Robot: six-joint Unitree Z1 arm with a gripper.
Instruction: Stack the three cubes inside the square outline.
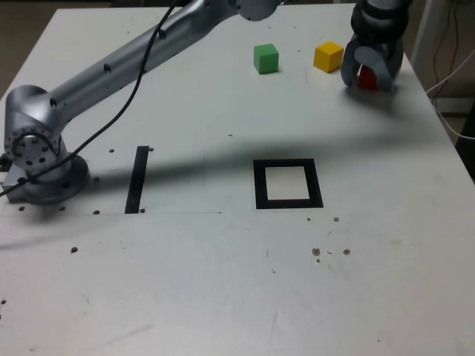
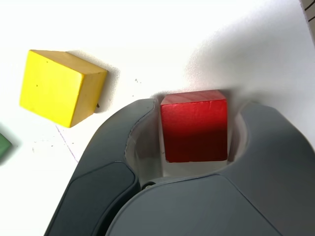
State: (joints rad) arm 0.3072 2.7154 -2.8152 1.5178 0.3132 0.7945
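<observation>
1. The pincer (image 1: 369, 73) stands low over the far right corner of the counter (image 1: 223, 297), as the exterior view shows it, with its jaws closed on the red cube (image 1: 367, 78).
2. In the wrist view the red cube (image 2: 194, 126) sits on the counter between the two dark jaws. One jaw lies right along one of its sides; the other jaw holds the opposite side, so the pincer (image 2: 194, 135) is pinching it.
3. The yellow cube (image 1: 328, 56) rests just beside the pincer, toward the exterior view's left, along the far edge. The wrist view shows the yellow cube (image 2: 61, 87) apart from the jaw.
4. The green cube (image 1: 266, 58) sits further left along the same far edge, apart from the yellow one.
5. The square outline (image 1: 288, 184) lies near the middle of the counter, well apart from all three cubes, its pale centre bare.
6. A thin black strip (image 1: 137, 179) lies to the exterior view's left of the outline, near the arm's base (image 1: 41, 167).
</observation>
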